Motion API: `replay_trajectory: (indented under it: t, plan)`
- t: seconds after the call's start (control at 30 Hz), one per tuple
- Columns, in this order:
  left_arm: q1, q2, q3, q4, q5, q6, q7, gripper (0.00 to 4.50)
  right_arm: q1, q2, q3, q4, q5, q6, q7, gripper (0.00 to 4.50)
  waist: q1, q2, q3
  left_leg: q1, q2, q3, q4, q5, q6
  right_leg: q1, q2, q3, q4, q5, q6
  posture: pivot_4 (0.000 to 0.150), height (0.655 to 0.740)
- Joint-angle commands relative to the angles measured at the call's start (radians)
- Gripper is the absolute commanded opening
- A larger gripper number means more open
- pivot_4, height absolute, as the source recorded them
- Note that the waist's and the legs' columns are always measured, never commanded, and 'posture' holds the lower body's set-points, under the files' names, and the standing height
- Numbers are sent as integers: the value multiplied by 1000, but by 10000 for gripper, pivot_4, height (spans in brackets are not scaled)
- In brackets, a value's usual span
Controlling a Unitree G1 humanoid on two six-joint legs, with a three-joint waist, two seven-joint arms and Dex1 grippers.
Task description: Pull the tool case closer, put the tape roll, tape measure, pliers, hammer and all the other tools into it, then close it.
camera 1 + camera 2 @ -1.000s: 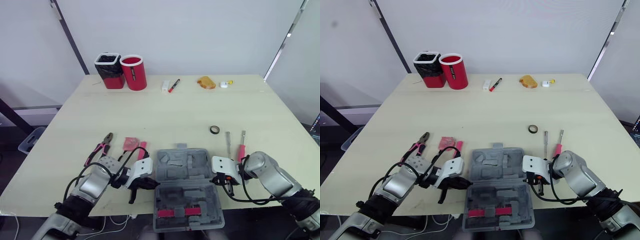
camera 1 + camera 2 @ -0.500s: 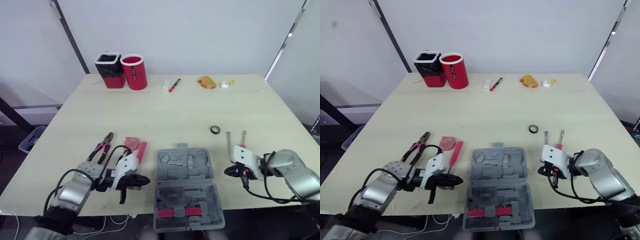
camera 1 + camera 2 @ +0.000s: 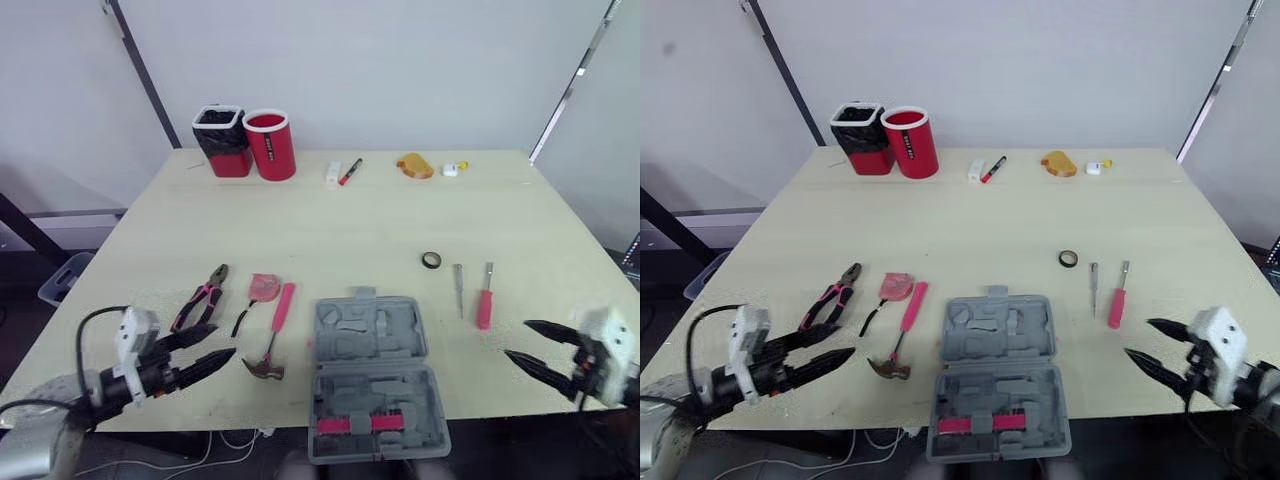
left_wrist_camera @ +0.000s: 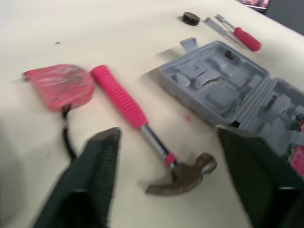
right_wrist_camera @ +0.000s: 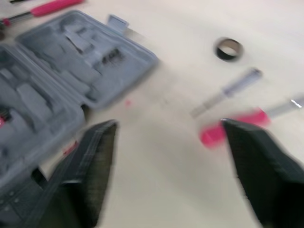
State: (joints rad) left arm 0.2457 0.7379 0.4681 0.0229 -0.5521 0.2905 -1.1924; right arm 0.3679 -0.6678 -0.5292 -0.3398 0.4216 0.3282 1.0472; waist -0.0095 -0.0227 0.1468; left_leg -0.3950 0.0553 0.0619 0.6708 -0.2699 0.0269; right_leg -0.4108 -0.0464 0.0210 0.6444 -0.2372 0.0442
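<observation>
The table [image 3: 330,220] carries the open tool case [image 3: 365,330] at its near edge, both grey halves lying flat, with a pink strip in the nearer half. The left gripper [image 3: 224,339] hangs over the near left part of the table with its two black fingers spread wide, holding nothing; its tips point toward the case and sit close to the handles of the pliers [image 3: 200,297] (whether they touch is unclear). The right gripper [image 3: 515,339] is likewise spread wide and empty near the right edge, apart from the case. The hammer [image 3: 282,305] lies just left of the case, head nearest the robot, with the tape measure [image 3: 264,286] beside its handle. Right of the case lie a pink-handled screwdriver [image 3: 486,300], a thinner screwdriver [image 3: 459,285] and the tape roll [image 3: 431,260].
</observation>
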Motion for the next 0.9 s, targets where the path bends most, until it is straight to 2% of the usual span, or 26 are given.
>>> replay_trajectory:
  t: [0.03,0.27,0.43,0.57,0.67,0.8,0.9]
  plan:
    - [47,13,74,49,1,-50,-5,44611,64,-4,-99,12,38,-47,17,44251,0,0,0,0,0,0,0,0,0,0,0,0,0,0,0,1500,7400]
    - [73,25,89,126,10,-89,-24,44611,98,-14,-120,51,50,-68,6,44251,1,-2,-1,0,2,-2,0,0,0,-2,-2,1,0,0,0,1500,7400]
    - [15,22,64,36,-10,-62,20,44611,-28,-68,-48,-33,65,49,-88,44251,1,-2,-1,0,2,-2,0,0,0,-2,-4,1,0,0,0,1500,7400]
    - [-41,6,34,-53,-22,-42,57,44611,-217,-164,88,-77,40,188,-163,44251,-5,-1,-1,1,2,0,0,0,0,-2,-6,0,0,1,0,1500,7400]
    - [-91,-33,6,-95,-37,-72,67,44611,-393,-231,240,-44,-26,263,-202,44251,-2,-1,-1,0,1,0,-1,0,0,-2,-5,-1,0,1,-1,1500,7400]
    - [-163,-34,-62,-164,-124,14,15,44611,-755,-268,540,153,-150,386,-158,44251,-5,-2,1,-2,-1,1,-1,0,0,-3,-4,-1,-1,1,-1,1500,7400]
    - [-203,-39,-83,-190,-176,30,-24,44611,-1010,-204,727,392,-255,362,-96,44251,-5,-1,1,-1,-1,3,-1,0,0,-3,-3,-2,-1,1,-1,1500,7400]
